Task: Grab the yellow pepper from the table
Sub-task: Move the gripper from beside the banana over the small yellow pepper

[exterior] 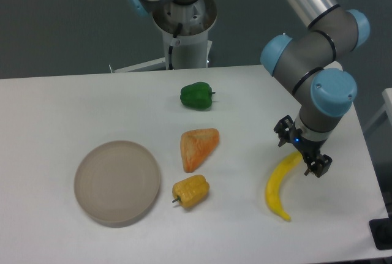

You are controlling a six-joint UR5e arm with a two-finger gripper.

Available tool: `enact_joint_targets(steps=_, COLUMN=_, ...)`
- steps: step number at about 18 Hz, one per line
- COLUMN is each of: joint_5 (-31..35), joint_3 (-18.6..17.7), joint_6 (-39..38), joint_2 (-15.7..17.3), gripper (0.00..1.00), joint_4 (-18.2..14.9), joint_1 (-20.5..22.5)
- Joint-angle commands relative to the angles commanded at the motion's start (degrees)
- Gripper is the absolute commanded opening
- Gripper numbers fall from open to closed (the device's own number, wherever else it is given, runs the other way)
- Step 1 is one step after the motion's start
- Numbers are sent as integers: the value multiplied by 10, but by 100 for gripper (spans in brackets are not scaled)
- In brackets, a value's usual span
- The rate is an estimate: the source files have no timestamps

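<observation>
The yellow pepper [191, 191] lies on the white table [55, 111] near the front middle, lumpy, with its short dark stem pointing left. My gripper [301, 151] hangs far to its right, well above the table. Its two dark fingers are spread apart on either side of the upper end of a banana [277, 192], so it looks open. Nothing is lifted.
A round grey-beige plate [117, 182] sits just left of the yellow pepper. An orange wedge-shaped piece [198, 147] lies right behind the pepper, and a green pepper [196, 95] farther back. The robot's base [184, 25] stands at the table's far edge.
</observation>
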Motion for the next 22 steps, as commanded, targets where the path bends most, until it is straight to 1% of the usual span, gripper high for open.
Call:
enact_joint_targets(steps=7, joint_5=2, joint_3=-5, joint_6=-2, joint_2=0, gripper=100, joint_4=1, joint_1=-3)
enact_joint_targets(steps=10, joint_5=2, joint_3=-2, joint_6=-5, joint_2=-1, gripper=100, joint_4=0, joint_1=-6)
enact_joint_targets(steps=13, joint_5=-5, joint_3=-1, joint_6=-11, joint_2=6, gripper=100, joint_4=-1, joint_1=-10)
enact_joint_targets(steps=15, joint_5=0, joint_3=-5, joint_6=-24, joint_2=12, gripper=100, joint_4=-3, joint_1=-40)
enact_joint_targets(steps=17, joint_5=2, joint_3=-8, joint_6=-77, joint_2=13, gripper=100, joint_4=-3, joint_1=-79)
enact_joint_targets(steps=22, joint_5=-25, joint_3=-17, joint_6=-147, joint_2=18, gripper=100, joint_4=-3, joint_1=-124)
